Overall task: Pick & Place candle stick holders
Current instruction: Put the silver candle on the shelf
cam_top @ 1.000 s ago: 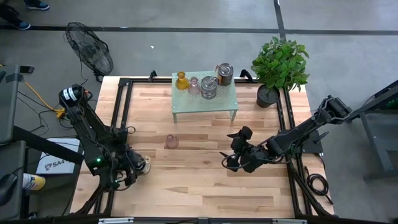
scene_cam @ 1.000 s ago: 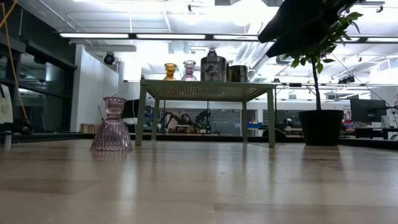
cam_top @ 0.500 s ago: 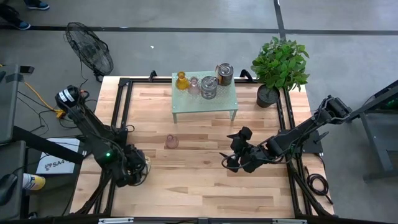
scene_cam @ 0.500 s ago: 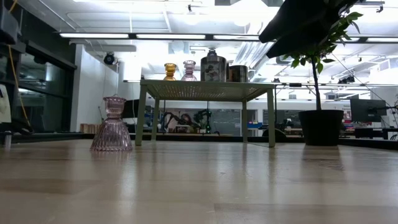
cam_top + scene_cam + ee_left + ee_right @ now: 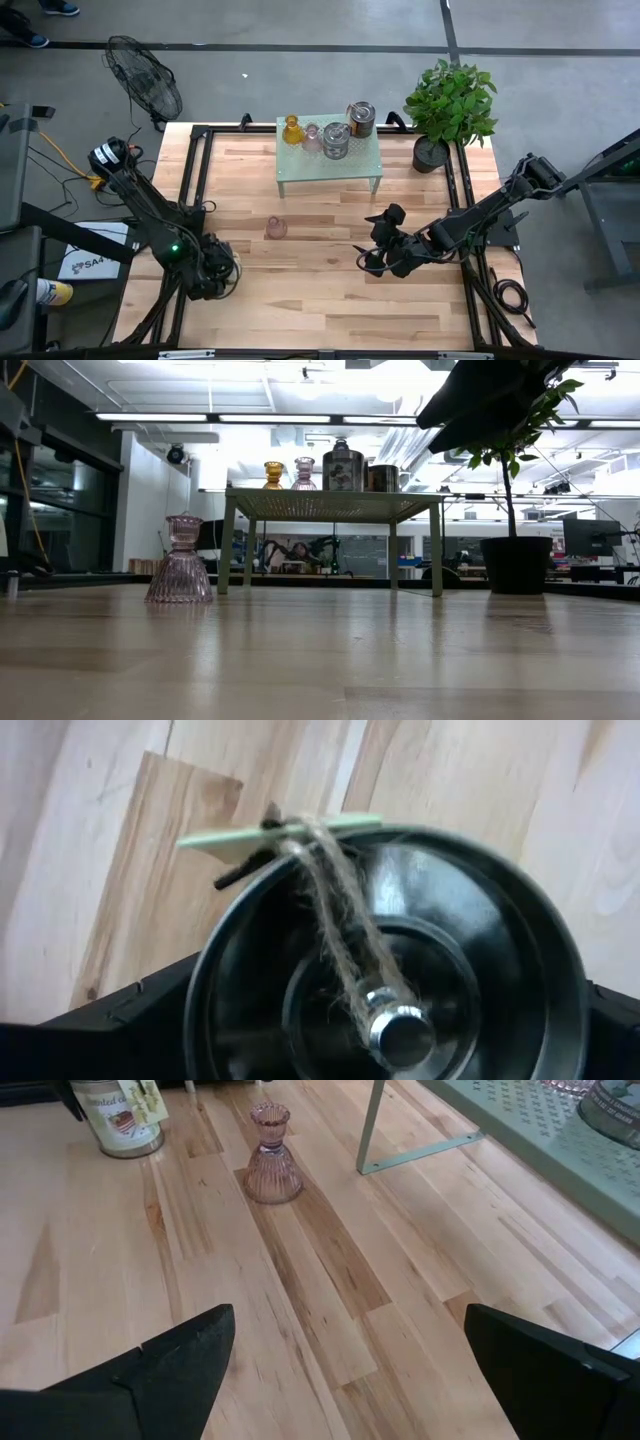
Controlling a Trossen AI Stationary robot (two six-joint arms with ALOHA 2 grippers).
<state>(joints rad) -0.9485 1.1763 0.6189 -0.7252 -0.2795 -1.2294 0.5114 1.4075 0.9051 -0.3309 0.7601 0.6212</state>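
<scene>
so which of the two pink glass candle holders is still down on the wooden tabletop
The pink holder standing alone on the bare wood in front of the green stand; the other pink holder sits on top of that stand beside the amber holder.

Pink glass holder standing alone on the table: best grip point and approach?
Grip the pink glass holder at its narrow waist, just under the top cup. It stands upright on a flared ribbed base that would probably slip from the pads. Come in level from the side with the right gripper, open and facing it over bare wood.

Two dark jointed arms, black cabling, one small green light.
</scene>
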